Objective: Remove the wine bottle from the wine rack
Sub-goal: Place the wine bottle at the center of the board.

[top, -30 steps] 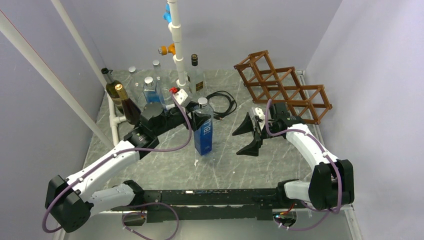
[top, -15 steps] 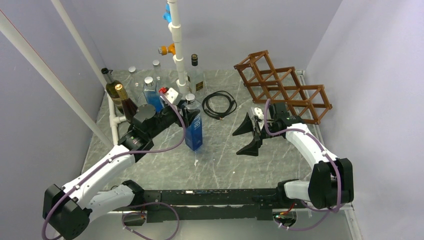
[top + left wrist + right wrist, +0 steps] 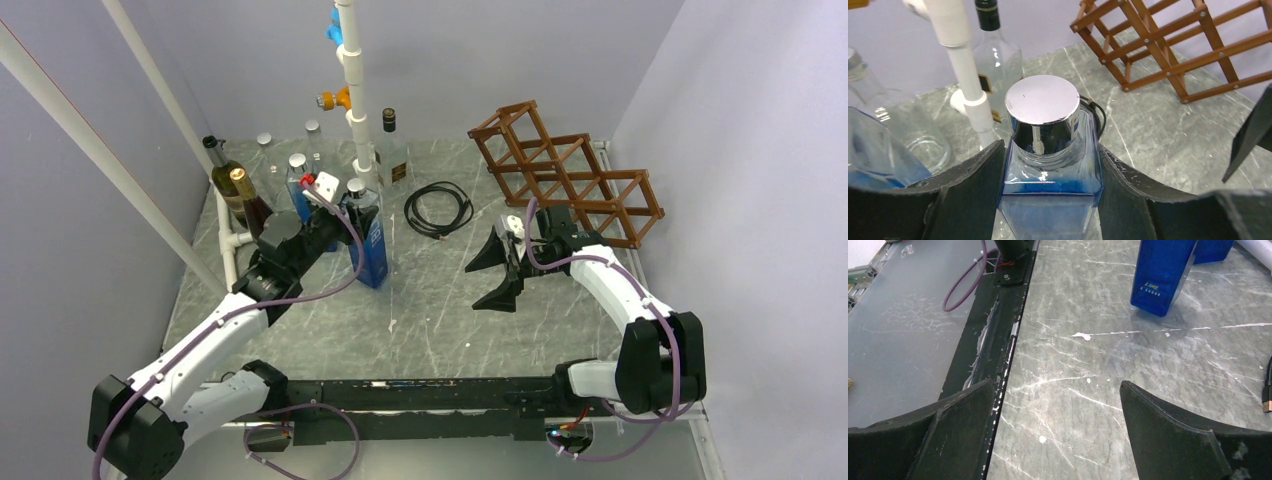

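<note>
The wine bottle (image 3: 372, 248), a square blue glass one with a silver cap, is upright left of centre, slightly tilted, its base at or just above the table. My left gripper (image 3: 358, 215) is shut on its shoulders. In the left wrist view both black fingers press the sides of the wine bottle (image 3: 1050, 200) just below the cap, at the left gripper (image 3: 1050, 150). The reddish-brown wine rack (image 3: 565, 180) stands at the back right with bare cells, and shows again as the wine rack (image 3: 1168, 45). My right gripper (image 3: 493, 272) is open beside the rack; the right gripper (image 3: 1055, 385) holds nothing.
Several bottles (image 3: 240, 195) cluster at the back left by a white pipe stand (image 3: 355, 100). A clear bottle (image 3: 390, 150) with a black cap stands behind it. A black cable coil (image 3: 438, 208) lies mid-table. A second blue bottle (image 3: 300, 185) is just left of the held one.
My left arm has carried the blue bottle back and to the left, toward the bottle cluster. The right arm has barely moved and stays open.
</note>
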